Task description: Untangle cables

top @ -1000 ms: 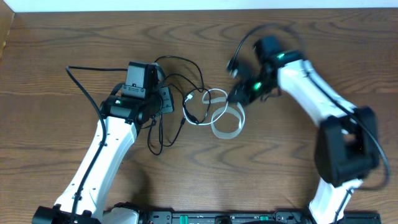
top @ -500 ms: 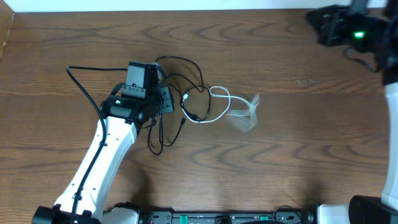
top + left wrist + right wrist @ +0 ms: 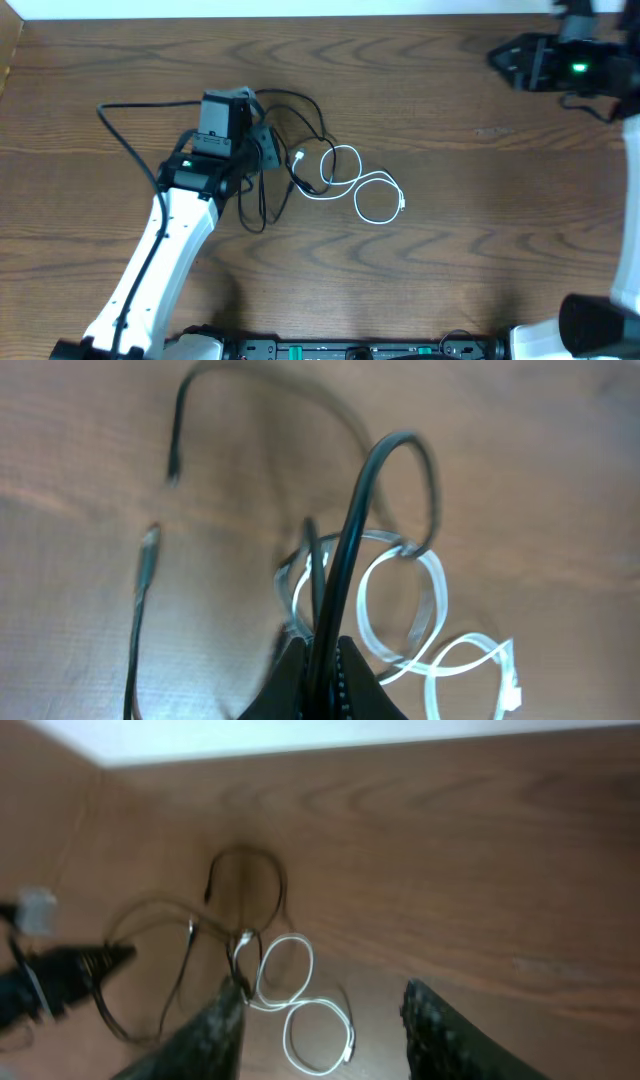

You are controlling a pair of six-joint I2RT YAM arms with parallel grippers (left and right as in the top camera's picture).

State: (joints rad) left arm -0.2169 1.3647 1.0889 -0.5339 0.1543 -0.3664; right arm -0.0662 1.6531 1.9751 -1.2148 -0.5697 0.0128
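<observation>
Black cable (image 3: 358,500) in left hand (image 3: 322,660), white cable (image 3: 437,595) in loops alongside

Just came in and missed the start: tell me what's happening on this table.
Two robot arms are untangling a pair of cables. The left hand is shut on the black cable, which runs up between its fingers. The white cable lies in loose loops on the table, one end crossing the black one's loops. The right hand hangs open and empty over the far right corner, well away from both.
</observation>
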